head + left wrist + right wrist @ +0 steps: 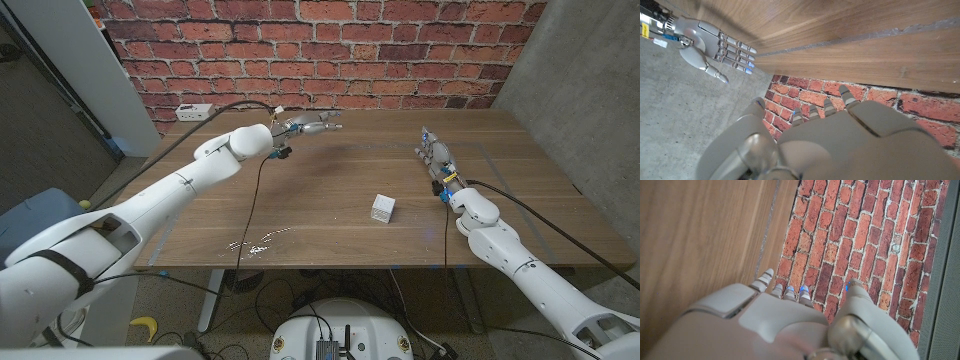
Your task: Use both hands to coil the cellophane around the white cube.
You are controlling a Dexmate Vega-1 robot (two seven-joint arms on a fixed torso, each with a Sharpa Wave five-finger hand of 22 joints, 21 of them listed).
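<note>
White cube (383, 209) sits on the wooden surface (330, 175) at centre; cellophane (262, 241) lies at its eight o'clock. Left hand (308, 126) and right hand (435, 156), both released, hover apart. Wrapping hasn't begun; next, grasp the cellophane.

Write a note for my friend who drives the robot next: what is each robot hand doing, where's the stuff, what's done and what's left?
Left robot hand: raised over the table's far side, fingers stretched out, holding nothing.
Right robot hand: at the far right of the table, fingers straight, holding nothing.
White cube: on the table, right of the middle, nearer the right robot hand, untouched.
Cellophane: lies crumpled near the front edge, left of the cube.
Done: nothing yet.
Left: pick up the cellophane and coil it around the cube with both hands.
</note>
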